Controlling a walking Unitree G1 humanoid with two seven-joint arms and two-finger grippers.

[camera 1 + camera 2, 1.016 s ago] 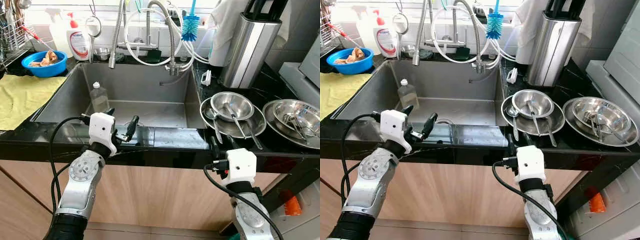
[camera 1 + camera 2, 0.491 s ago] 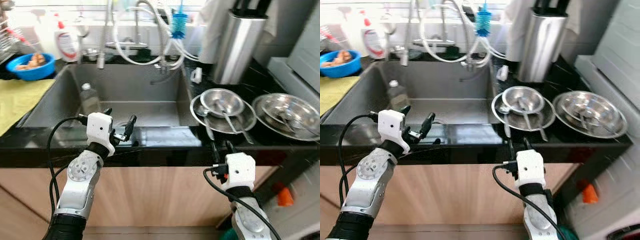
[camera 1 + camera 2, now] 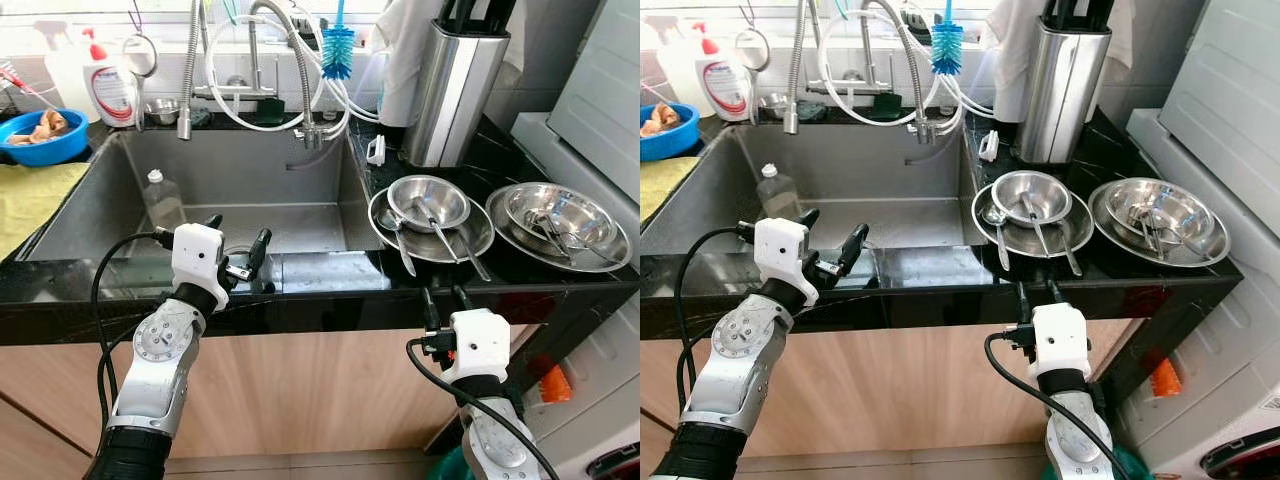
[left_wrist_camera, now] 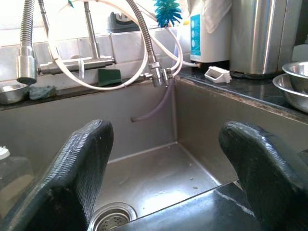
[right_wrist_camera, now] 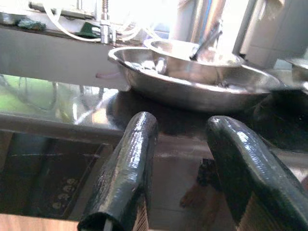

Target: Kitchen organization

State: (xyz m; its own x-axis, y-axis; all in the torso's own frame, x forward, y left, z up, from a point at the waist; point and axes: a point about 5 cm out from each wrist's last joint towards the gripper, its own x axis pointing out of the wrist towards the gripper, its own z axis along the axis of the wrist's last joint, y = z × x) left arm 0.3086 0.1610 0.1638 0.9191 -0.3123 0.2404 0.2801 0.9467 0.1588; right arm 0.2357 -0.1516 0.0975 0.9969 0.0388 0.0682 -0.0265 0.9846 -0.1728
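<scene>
My left gripper (image 3: 238, 232) hovers open over the front rim of the steel sink (image 3: 330, 190), nothing between its fingers. A clear plastic bottle (image 3: 160, 197) stands inside the sink at its left wall, also visible past my left fingers (image 4: 82, 163). My right gripper (image 3: 445, 298) sits low in front of the black counter edge, its fingers a little apart and empty. Just beyond it on the counter lies a steel plate (image 5: 192, 91) holding a steel bowl (image 3: 430, 200) and spoons. A second stack of steel bowls (image 3: 558, 220) lies further right.
A steel knife holder (image 3: 455, 85) stands behind the plates. Faucet hoses and a blue brush (image 3: 338, 45) hang over the sink's back. A soap bottle (image 3: 110, 80), blue bowl (image 3: 40, 125) and yellow cloth (image 3: 25, 200) sit at left. A white appliance (image 3: 600, 90) flanks the right.
The head camera has shifted, so the scene sits further left and looks smaller. Both grippers hold much the same pose at the counter's front edge.
</scene>
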